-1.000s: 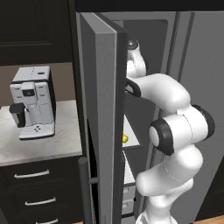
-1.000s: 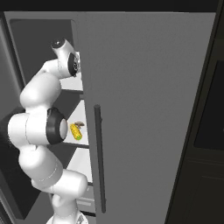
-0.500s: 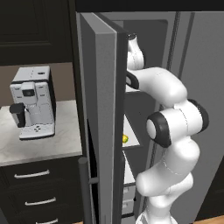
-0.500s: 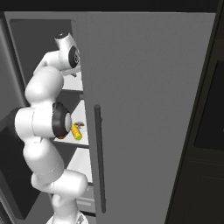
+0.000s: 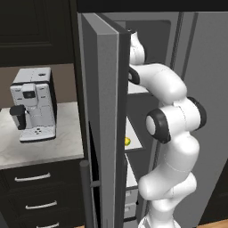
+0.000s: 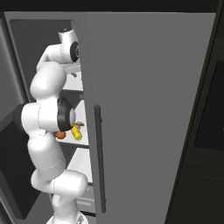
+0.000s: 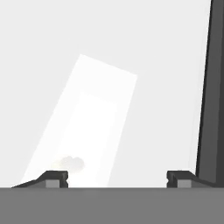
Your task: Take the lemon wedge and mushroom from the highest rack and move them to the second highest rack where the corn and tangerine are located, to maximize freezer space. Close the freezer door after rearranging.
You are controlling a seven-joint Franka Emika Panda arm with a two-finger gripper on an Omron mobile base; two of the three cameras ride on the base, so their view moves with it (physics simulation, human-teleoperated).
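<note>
The mushroom point(image 7: 70, 164), as I judge the small washed-out lump on the highest rack point(image 7: 105, 109), sits just beside one tip of my wide-spread, empty gripper point(image 7: 118, 178); it is probably light, soft and easily bruised, so I would pinch gently across its cap.

A dim kitchen with dark cabinets point(image 5: 35, 31). A white and black coffee machine point(image 5: 33, 104) stands on a pale stone counter point(image 5: 40, 147) above dark drawers point(image 5: 38, 196) with silver handles. A strip of wood floor point(image 5: 213, 221) shows at lower right.
</note>
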